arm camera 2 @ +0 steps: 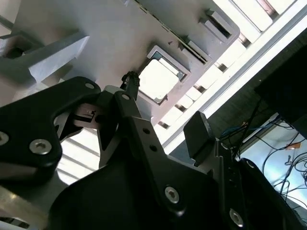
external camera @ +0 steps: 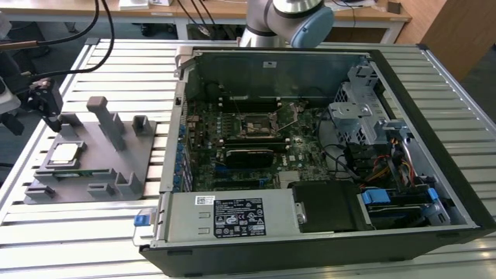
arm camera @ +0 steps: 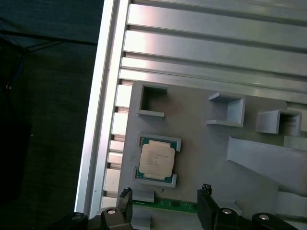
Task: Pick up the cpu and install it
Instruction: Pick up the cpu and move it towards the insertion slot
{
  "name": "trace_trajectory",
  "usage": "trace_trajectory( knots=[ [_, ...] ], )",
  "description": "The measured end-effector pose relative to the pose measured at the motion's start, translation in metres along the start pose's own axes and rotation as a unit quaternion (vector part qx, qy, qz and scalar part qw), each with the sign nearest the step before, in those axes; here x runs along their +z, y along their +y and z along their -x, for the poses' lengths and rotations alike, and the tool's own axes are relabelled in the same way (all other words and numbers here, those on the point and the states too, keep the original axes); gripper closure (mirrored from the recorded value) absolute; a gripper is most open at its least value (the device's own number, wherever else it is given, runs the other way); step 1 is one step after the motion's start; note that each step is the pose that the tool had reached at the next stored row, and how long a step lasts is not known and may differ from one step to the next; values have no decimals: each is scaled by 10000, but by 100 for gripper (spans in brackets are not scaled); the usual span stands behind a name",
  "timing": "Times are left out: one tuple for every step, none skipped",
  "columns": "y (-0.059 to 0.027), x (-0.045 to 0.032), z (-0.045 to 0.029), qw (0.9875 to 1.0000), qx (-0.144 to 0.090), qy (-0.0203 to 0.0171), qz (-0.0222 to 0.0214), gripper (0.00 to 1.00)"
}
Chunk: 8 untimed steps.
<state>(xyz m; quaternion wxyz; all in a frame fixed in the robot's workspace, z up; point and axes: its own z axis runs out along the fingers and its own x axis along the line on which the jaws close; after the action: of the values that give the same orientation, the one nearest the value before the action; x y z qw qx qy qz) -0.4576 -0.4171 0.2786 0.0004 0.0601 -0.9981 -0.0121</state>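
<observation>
Slatted metal table carries a grey holder whose pocket keeps the cpu flat; the gripper hovers above, jaws spread

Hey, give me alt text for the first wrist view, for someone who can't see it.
A silver-topped cpu lies flat in a square pocket of a grey holder tray, untouched. The gripper hovers near it, black fingers spread apart, with a green memory stick slotted beside the cpu. The tray rests on a slatted metal table.
</observation>
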Motion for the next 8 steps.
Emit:
trace_trajectory(
  knots=[
    [0, 12, -2, 10000, -1, -17, -2, 36],
    [-1, 22, -3, 10000, -2, -38, -5, 36],
    [-1, 32, -3, 10000, -2, -57, -7, 36],
    [-1, 41, -2, 10000, -2, -65, -8, 36],
    [-1, 47, -4, 10000, -2, -75, -10, 36],
    [-1, 57, -4, 10000, -2, -88, -11, 36],
    [-2, 68, -3, 10000, -2, -94, -11, 36],
    [-2, 79, -4, 10000, -2, -93, -10, 36]
  ],
)
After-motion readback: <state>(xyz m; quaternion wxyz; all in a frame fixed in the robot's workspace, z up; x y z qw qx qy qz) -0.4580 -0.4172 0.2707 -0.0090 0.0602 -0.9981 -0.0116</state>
